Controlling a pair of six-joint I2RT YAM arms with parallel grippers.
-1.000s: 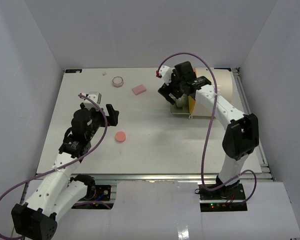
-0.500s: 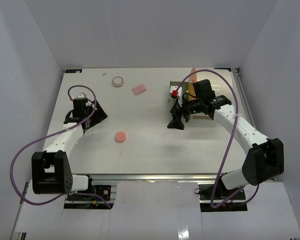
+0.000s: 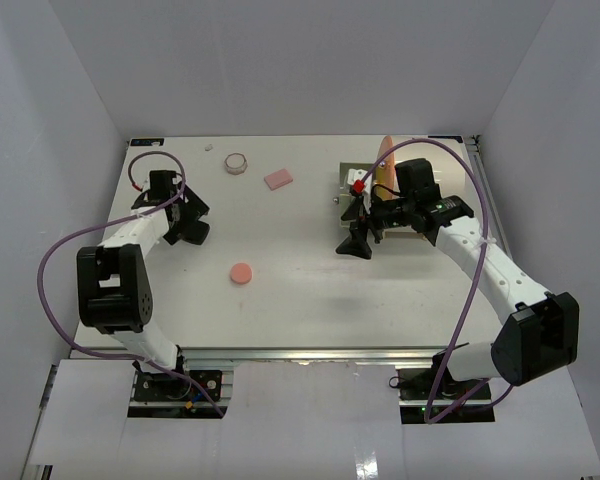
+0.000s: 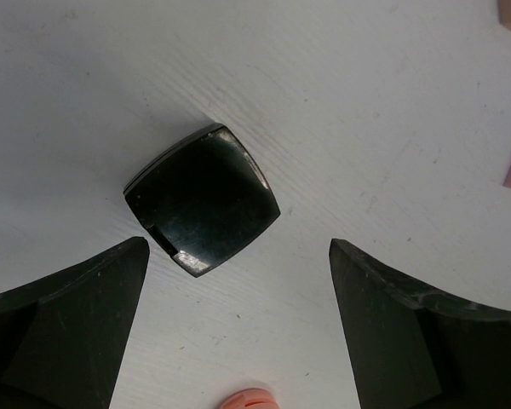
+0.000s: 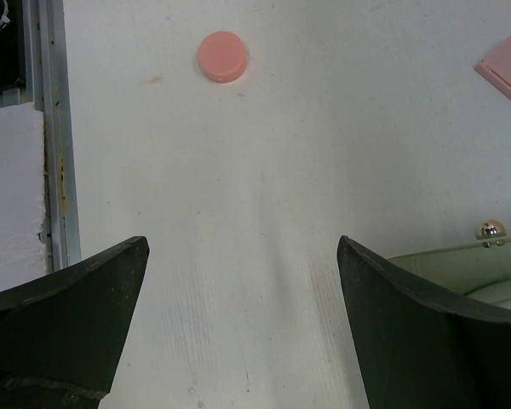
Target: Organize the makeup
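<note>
A black square compact (image 4: 202, 200) lies flat on the table just ahead of my open, empty left gripper (image 4: 238, 256). In the top view the left gripper (image 3: 196, 220) is at the far left and partly hides the compact. A pink disc (image 3: 240, 272) lies mid-table and shows in the right wrist view (image 5: 222, 55). A pink rectangular pad (image 3: 278, 179) and a small round jar (image 3: 237, 162) lie at the back. My right gripper (image 3: 355, 230) is open and empty over bare table (image 5: 243, 243), left of the mirrored tray (image 5: 460, 264).
The large cream drum case (image 3: 442, 165) with its orange front (image 3: 385, 165) stands at the back right behind the tray (image 3: 348, 180). A tiny pale item (image 3: 209, 147) lies near the back edge. White walls enclose the table.
The left arm has come down and its gripper now hovers over the black compact. The right gripper has come away from the case and risen slightly beside the tray.
</note>
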